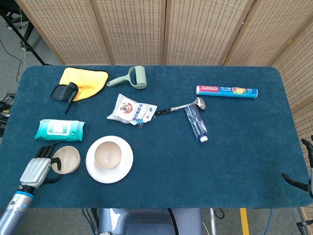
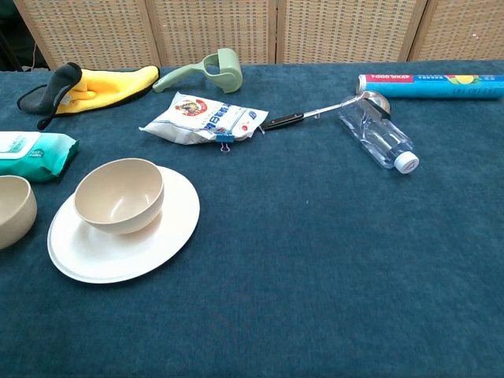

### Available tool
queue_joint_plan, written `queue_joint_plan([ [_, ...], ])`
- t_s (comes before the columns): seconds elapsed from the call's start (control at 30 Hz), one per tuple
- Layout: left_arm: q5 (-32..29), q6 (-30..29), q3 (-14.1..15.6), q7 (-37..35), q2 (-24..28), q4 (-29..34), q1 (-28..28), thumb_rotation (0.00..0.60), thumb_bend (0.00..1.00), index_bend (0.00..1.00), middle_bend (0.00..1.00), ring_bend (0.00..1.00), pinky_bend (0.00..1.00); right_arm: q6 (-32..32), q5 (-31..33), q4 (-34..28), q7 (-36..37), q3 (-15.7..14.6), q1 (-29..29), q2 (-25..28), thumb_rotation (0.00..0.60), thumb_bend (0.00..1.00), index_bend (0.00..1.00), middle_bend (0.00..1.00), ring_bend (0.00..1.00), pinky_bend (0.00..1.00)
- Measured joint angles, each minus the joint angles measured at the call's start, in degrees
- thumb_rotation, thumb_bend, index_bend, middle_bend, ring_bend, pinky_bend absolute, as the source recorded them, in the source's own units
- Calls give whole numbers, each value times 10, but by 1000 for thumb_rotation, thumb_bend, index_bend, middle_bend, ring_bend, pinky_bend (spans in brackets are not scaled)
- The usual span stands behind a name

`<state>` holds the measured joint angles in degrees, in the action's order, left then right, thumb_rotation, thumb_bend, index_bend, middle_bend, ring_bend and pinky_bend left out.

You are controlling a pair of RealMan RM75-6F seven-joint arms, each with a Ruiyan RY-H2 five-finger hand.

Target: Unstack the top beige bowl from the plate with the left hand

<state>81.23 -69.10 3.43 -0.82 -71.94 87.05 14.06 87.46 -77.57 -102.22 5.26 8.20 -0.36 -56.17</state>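
Two beige bowls. One bowl (image 1: 65, 159) sits on the blue table (image 1: 234, 152) at lower left of the head view, just left of the plate (image 1: 122, 169) and off it; the chest view shows it at the left edge, upright. The second bowl (image 1: 107, 153) sits upright in the middle of the one white plate.

Left hand (image 1: 35, 169) at lower left, fingers wrapped on the left rim of the off-plate bowl, so it grips that bowl. Right hand (image 1: 308, 178) barely in frame at the right edge, off the table; its fingers are apart.

Rest, one each: wipes pack (image 1: 59, 129) above the held bowl, yellow cloth (image 1: 84, 81) with a black item (image 1: 64, 91) upper left, green roller (image 1: 131, 78), snack bag (image 1: 131, 109) centre, ladle (image 1: 183, 106), clear bottle (image 1: 196, 123) lying touching the ladle, wrap box (image 1: 226, 91) upper right.
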Motion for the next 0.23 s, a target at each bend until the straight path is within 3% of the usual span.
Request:
queue_joint_plan([
  [0.23,9,-21,3,-4,25,28,-11,600,84,312,0,0,0,0,-1,-1,4,0,0,2,600,0,87,0,0,0],
])
